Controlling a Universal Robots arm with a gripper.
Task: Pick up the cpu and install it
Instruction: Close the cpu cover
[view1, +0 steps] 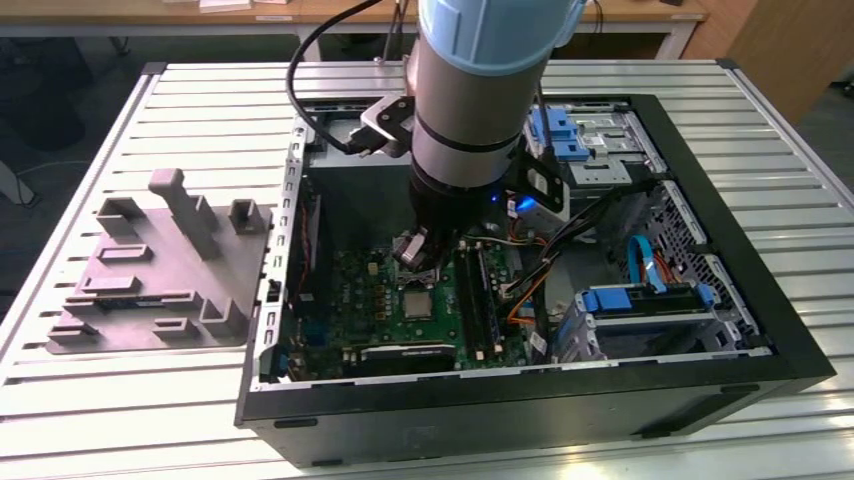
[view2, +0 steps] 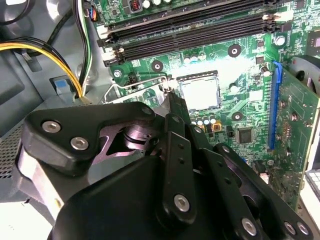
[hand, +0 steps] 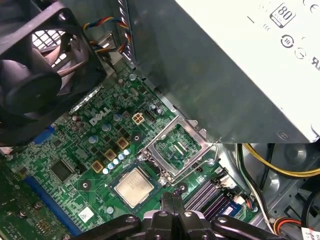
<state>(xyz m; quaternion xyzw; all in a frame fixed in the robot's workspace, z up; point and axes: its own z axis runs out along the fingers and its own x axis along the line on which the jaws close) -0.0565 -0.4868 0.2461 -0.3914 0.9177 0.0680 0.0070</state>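
The cpu (hand: 134, 186), a small square chip with a silvery top, lies flat in its socket on the green motherboard (hand: 75, 150); it also shows in the second wrist view (view2: 200, 93) and the exterior view (view1: 418, 303). The socket's metal load frame (hand: 176, 146) stands flipped open beside it. My gripper (hand: 173, 197) is inside the computer case, a little above the board by the chip's edge, fingers pressed together with nothing between them. In the second wrist view its tip (view2: 169, 90) is next to the socket's corner and wire lever. It hangs over the board (view1: 424, 262), apart from the chip.
A big grey power supply box (hand: 240, 60) and a black fan (hand: 40, 75) flank the socket. Memory slots (view2: 190, 30), yellow and black cables (view2: 45, 50) and an upright card (view2: 295, 130) crowd the board. Outside the case, a grey fixture (view1: 160, 270) lies on the slatted table (view1: 787, 200).
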